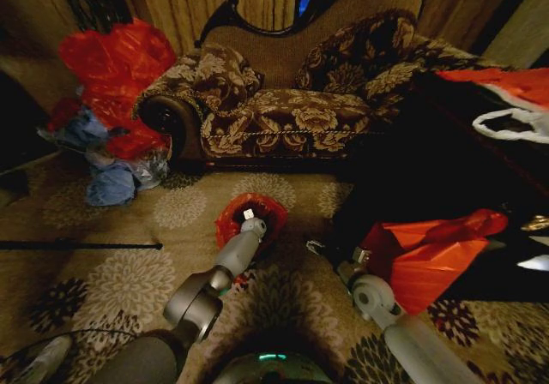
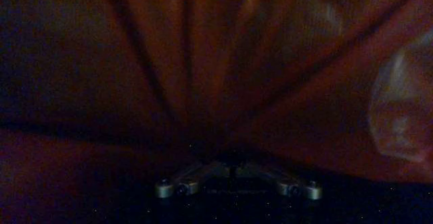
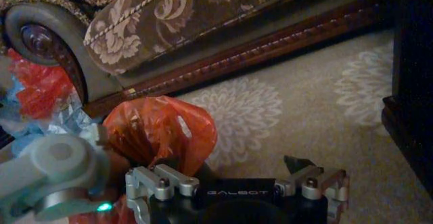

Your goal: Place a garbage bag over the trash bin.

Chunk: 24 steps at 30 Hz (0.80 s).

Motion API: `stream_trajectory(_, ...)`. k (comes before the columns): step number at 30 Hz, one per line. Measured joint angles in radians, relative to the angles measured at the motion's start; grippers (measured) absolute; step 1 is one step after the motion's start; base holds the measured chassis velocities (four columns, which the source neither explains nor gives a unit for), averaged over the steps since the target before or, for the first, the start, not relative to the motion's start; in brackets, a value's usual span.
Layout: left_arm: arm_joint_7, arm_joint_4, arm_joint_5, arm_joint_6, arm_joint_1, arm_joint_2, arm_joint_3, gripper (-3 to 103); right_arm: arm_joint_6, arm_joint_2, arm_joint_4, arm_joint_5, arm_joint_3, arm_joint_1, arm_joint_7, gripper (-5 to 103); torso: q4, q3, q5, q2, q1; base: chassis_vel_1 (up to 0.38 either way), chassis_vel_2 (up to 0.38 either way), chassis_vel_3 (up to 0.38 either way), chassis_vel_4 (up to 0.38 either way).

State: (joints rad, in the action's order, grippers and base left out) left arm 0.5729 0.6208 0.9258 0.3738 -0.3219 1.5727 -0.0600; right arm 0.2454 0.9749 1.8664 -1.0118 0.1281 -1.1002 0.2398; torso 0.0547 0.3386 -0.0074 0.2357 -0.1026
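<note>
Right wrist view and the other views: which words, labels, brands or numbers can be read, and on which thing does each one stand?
"GALBOT": on the black body of the right end effector, between its two finger mounts, in the right wrist view.
Left end effector, pushed into the garbage bag: its dark body bears no text that I can read.
Head view: nothing readable.

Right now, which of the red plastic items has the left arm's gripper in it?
The small garbage bag on the carpet before the sofa: the left gripper reaches into it. The bulging sacks sit far left; the orange-red sheet lies right.
</note>
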Motion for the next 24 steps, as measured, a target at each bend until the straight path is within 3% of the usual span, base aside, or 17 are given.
stream_trajectory(7, 0.065, 0.100, 0.014, 0.050, -0.027, -0.094, 0.025, 0, 0.000, 0.019, -0.024, -0.001, -0.010, 0.025, -0.006, 100, -0.0003, 0.000, -0.0005, 0.000, 0.000, 0.000, 0.000, 0.000, 0.000)
stream_trajectory(17, 0.061, 0.072, 0.019, 0.045, 0.000, -0.089, 0.042, 0, 0.000, 0.029, -0.038, 0.002, -0.021, 0.034, -0.009, 100, -0.0002, 0.000, 0.0000, 0.000, 0.000, 0.000, 0.000, 0.000, 0.000)
stream_trajectory(24, 0.005, 0.097, 0.005, 0.014, -0.004, -0.069, 0.068, 0, -0.001, 0.027, -0.040, 0.008, -0.024, 0.034, -0.011, 100, -0.0004, 0.000, 0.0001, 0.000, 0.000, 0.000, 0.000, 0.000, 0.000)
